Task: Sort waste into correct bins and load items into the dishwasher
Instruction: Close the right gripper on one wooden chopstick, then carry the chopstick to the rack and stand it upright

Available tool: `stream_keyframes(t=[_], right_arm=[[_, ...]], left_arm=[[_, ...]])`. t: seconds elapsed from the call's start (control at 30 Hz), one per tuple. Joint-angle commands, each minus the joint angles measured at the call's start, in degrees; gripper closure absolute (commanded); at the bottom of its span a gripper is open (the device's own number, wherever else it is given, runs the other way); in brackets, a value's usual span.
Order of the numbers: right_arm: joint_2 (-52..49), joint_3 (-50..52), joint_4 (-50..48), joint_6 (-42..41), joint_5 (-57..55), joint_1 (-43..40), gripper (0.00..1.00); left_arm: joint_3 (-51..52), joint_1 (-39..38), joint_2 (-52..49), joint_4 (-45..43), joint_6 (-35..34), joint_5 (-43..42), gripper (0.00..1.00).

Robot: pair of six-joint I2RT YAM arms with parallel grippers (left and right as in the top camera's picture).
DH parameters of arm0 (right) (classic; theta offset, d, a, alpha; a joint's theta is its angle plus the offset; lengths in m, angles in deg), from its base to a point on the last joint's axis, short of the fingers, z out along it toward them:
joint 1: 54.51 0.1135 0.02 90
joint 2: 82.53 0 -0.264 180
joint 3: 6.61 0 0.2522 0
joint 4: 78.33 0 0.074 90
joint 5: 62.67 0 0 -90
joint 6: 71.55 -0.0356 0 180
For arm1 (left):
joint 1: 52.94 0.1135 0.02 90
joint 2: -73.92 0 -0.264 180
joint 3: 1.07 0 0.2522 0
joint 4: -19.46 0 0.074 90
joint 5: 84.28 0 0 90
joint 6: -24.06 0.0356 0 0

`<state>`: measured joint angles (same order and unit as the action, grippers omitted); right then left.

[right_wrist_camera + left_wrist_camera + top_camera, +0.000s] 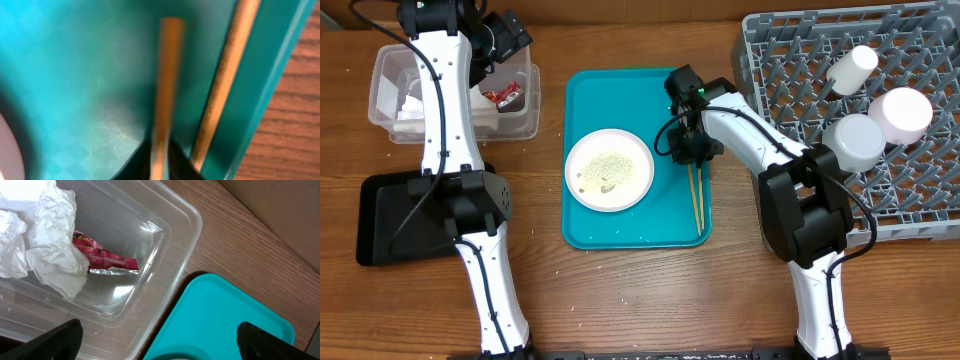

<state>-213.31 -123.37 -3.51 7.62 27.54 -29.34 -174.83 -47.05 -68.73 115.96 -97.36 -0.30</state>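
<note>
The white plate [609,169] with rice grains sits on the teal tray [620,232]. Two wooden chopsticks [696,195] lie at the tray's right edge. My right gripper [692,152] is down on their upper end, shut on one chopstick [166,85]; the other chopstick [227,80] lies beside it against the tray rim. The clear tub [525,120] holds the crumpled napkin [47,240] and the red sauce packet [102,257]. My left gripper [157,340] is open and empty above the tub's right edge. The grey dish rack [790,60] holds a cup [850,68] and two bowls [880,125].
A black tray [390,215] lies at the left front, partly under the left arm. A few rice grains lie loose on the teal tray and on the wooden table near it.
</note>
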Motion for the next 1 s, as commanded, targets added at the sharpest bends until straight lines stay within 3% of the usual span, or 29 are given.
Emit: stream_keyframes(t=[0.0,0.27,0.53,0.83,0.97], right_arm=[[0.85,0.63,-0.48,-1.22,0.72,-0.15,0.96],[1.18,-4.52,-0.85,-1.18,3.76,-0.5,0.96],[4.52,-22.58,4.13,1.57,1.6,-8.07,0.96],[5.4,-29.83,4.66,14.97,2.25,-21.31,0.96],[5.29,-29.27,5.81,21.79,11.04,-26.08,0.96]], left_arm=[[-0.22,-0.02,1.18,-0.07,-0.31,-0.39,0.0],[-0.22,-0.02,1.18,-0.07,-0.33,-0.39,0.0],[-0.22,-0.02,1.18,-0.07,-0.31,-0.39,0.0],[-0.22,-0.02,1.18,-0.07,-0.31,-0.39,0.0],[-0.22,-0.02,1.18,-0.07,-0.33,-0.39,0.0]])
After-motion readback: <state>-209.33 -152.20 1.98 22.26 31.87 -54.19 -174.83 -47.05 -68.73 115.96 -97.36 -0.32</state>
